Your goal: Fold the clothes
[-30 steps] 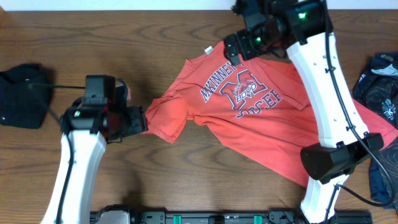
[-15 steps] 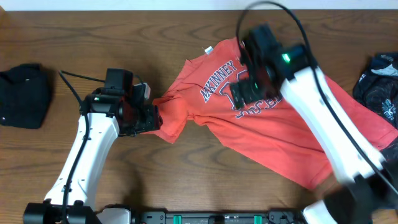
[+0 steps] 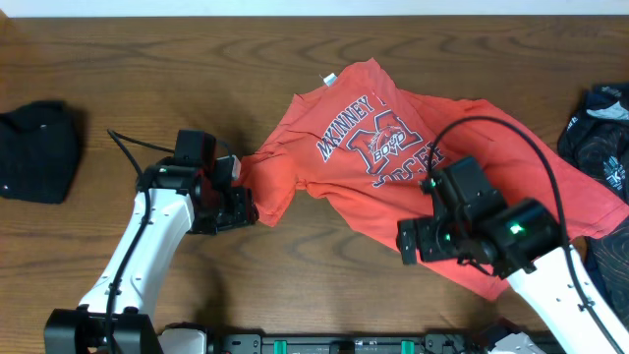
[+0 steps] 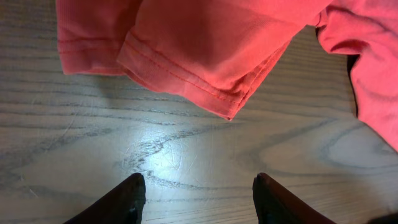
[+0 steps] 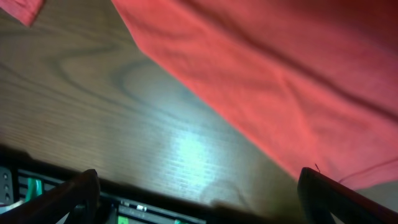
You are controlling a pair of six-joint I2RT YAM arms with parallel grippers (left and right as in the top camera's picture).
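Left fingers point(image 3: 246, 205) apart, nothing between them, over bare counter point(image 3: 295, 285) just short of the coral T-shirt's point(image 3: 393, 167) sleeve hem. Right fingers point(image 3: 405, 244) spread wide, empty, at the shirt's lower edge. T-shirt lies rumpled mid-counter, lettering up.
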